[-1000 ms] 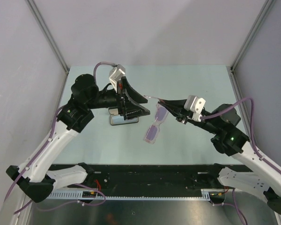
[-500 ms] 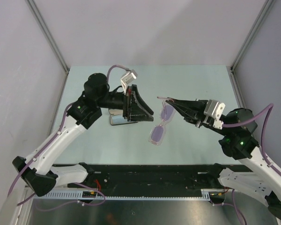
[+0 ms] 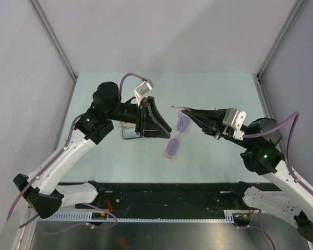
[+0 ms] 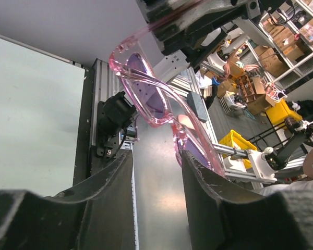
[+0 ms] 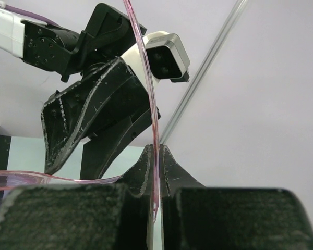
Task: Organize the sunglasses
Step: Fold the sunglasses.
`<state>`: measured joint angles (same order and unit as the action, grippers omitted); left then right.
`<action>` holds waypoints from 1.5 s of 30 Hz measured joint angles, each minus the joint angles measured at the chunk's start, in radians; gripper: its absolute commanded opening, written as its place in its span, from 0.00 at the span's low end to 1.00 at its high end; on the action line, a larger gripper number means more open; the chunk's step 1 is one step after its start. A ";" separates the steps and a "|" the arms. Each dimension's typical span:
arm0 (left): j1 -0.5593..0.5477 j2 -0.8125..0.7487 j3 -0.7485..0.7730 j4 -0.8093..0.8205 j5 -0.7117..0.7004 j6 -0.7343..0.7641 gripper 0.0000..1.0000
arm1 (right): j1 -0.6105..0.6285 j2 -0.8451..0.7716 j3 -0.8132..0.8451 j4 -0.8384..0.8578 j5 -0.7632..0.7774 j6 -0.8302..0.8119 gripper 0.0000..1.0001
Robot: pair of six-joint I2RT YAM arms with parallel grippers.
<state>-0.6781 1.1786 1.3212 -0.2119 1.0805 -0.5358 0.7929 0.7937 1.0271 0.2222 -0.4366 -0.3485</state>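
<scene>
Translucent pink-framed, purple-lensed sunglasses (image 3: 176,136) hang above the table (image 3: 219,88), long axis 1-to-7 o'clock, temple pinched in the closed right gripper (image 3: 189,112); parted-fingered left gripper (image 3: 166,129) is just at their 9 o'clock.

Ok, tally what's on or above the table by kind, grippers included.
sunglasses: 1
grippers: 2 (left gripper, right gripper)
silvery object, partly hidden under the left gripper: 1
Total: 4
</scene>
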 measured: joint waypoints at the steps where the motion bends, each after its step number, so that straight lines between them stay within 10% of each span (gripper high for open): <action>1: 0.000 -0.002 0.000 0.003 0.004 0.000 0.53 | -0.001 0.000 0.000 0.000 0.000 0.000 0.00; 18: -0.019 -0.023 -0.013 0.023 0.069 -0.014 0.24 | -0.013 0.023 0.000 0.031 -0.010 -0.002 0.00; 27: -0.020 -0.014 -0.017 0.026 0.082 -0.024 0.27 | -0.013 0.026 0.000 0.042 -0.016 -0.017 0.00; 37: -0.019 0.002 -0.018 0.022 0.090 -0.092 0.00 | -0.011 0.028 0.000 0.058 -0.037 -0.048 0.01; 45: -0.019 0.012 -0.018 0.016 0.074 -0.121 0.00 | -0.009 0.028 0.002 0.068 -0.042 -0.049 0.20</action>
<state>-0.6975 1.1904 1.3033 -0.1955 1.1549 -0.6567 0.7837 0.8219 1.0290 0.2897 -0.4786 -0.3973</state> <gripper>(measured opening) 0.022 0.184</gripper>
